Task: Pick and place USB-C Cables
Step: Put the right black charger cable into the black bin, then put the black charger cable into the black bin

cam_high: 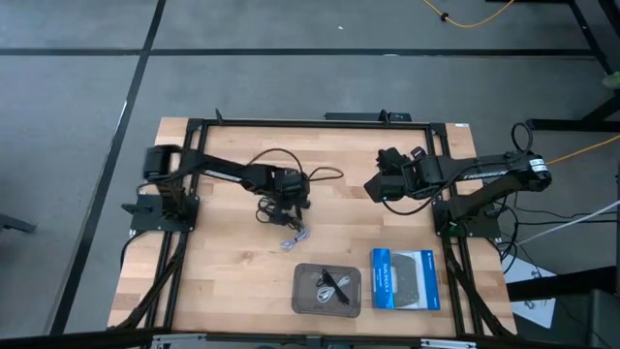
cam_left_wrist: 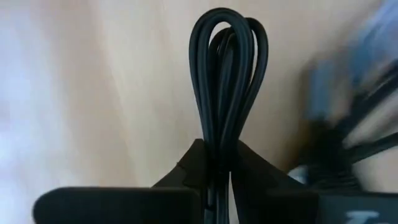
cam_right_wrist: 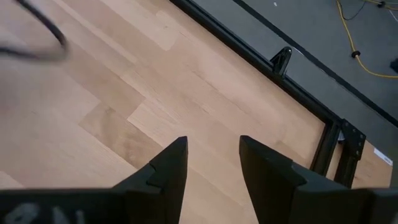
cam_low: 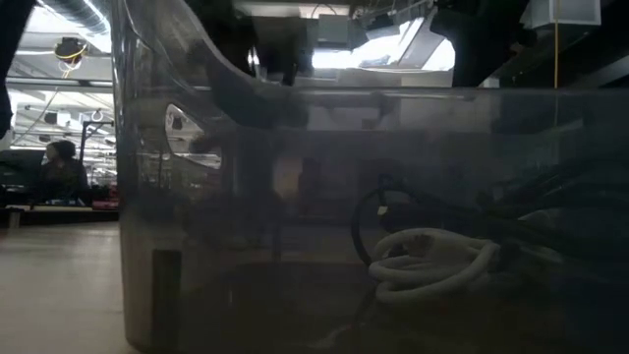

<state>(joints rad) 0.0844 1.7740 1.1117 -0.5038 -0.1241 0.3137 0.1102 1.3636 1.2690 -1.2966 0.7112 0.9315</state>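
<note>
My left gripper is over the middle of the table, shut on a bundle of black USB-C cable. A pale USB-C cable lies on the wood just nearer than it. The grey tray at the near edge holds a black cable and a pale one. Through the tray wall, the low view shows a white coil and black cable. My right gripper is open above bare wood at centre right, holding nothing. My left gripper pinches the black cable bundle between its two fingers, several strands side by side. The looped end sticks out past the fingertips, in line with the fingers. Whether any of the bundle rests on the table I cannot tell.
A blue-and-grey flat box lies right of the tray at the near edge. A long black arm wire loops over the table behind my left gripper. The black frame rails edge the table. Bare wood lies between the two grippers.
</note>
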